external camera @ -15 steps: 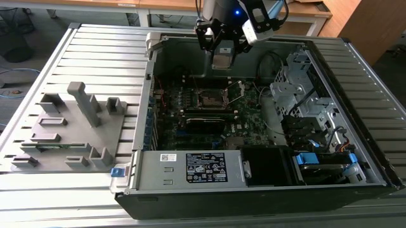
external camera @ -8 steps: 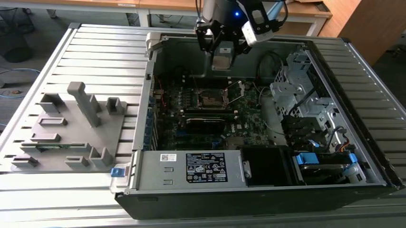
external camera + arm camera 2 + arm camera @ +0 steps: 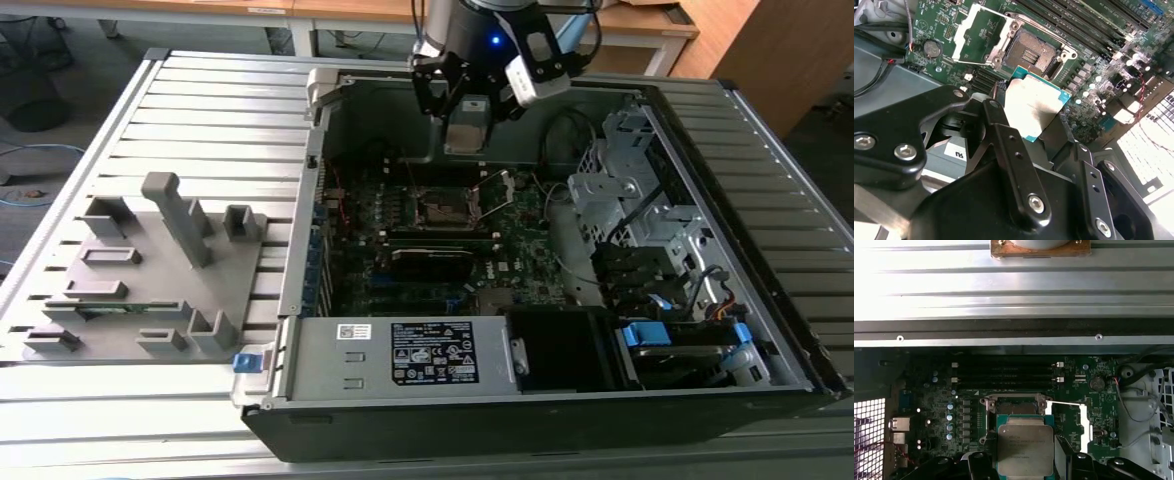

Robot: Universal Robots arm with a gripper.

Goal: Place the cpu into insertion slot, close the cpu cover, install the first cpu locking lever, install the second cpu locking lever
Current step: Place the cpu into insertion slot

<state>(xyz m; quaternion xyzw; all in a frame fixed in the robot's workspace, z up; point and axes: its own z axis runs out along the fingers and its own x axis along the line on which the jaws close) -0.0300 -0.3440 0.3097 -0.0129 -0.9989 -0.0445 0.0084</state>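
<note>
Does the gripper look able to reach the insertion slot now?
Probably yes: the cpu cover is swung open, the insertion slot lies bare, nothing sits between it and the cpu in the gripper.

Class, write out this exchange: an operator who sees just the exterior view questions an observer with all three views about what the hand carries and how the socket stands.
Operator: The hand hangs over the motherboard. Is it carrying anything?
Observer: Yes. In both wrist views it grips the cpu by two opposite edges.
Operator: How does the insertion slot look?
Observer: In the second wrist view the insertion slot lies bare, with the cpu cover swung open beside it.
</note>
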